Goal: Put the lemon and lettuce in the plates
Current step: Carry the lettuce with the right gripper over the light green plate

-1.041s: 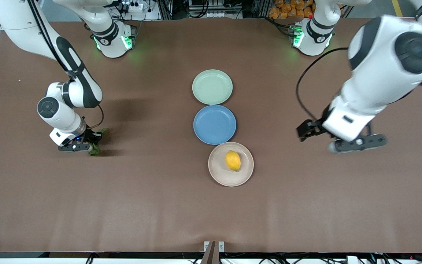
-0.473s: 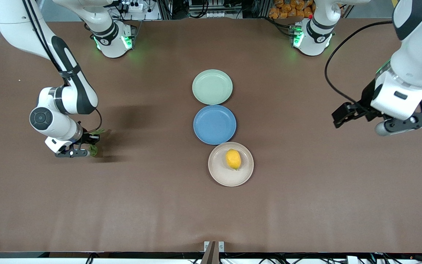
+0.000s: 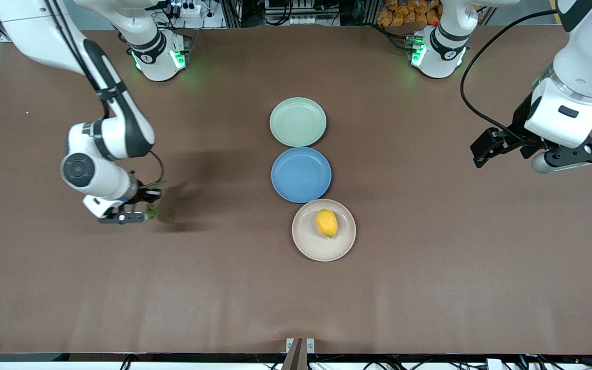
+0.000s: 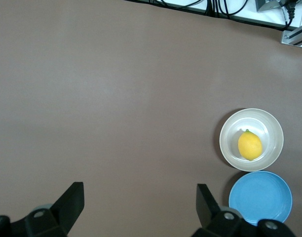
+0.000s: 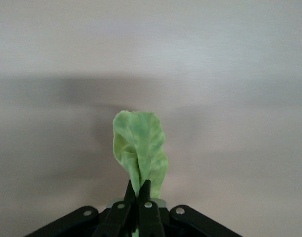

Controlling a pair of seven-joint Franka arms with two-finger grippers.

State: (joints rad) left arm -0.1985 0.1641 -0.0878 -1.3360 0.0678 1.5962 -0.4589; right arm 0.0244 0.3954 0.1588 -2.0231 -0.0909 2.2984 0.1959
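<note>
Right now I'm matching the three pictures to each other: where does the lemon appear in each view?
Front view: the lemon lies in the beige-pink plate, the plate nearest that camera.
Left wrist view: the lemon lies in the same plate, beside the blue plate.
Right wrist view: not in it; only the lettuce in the right end effector.
Shared landmark: the blue plate.

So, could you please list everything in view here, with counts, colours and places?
Mint green plate: one, empty, farthest from the front camera in the row.
Blue plate: one, empty, middle of the row.
Beige-pink plate: one, nearest the front camera.
Lemon: one, yellow, on the beige-pink plate.
Lettuce: one, green, hanging from the right tool.
Table: one, brown.
Right tool: shut on the lettuce, over the right arm's end.
Left tool: open, empty, over the left arm's end.
</note>
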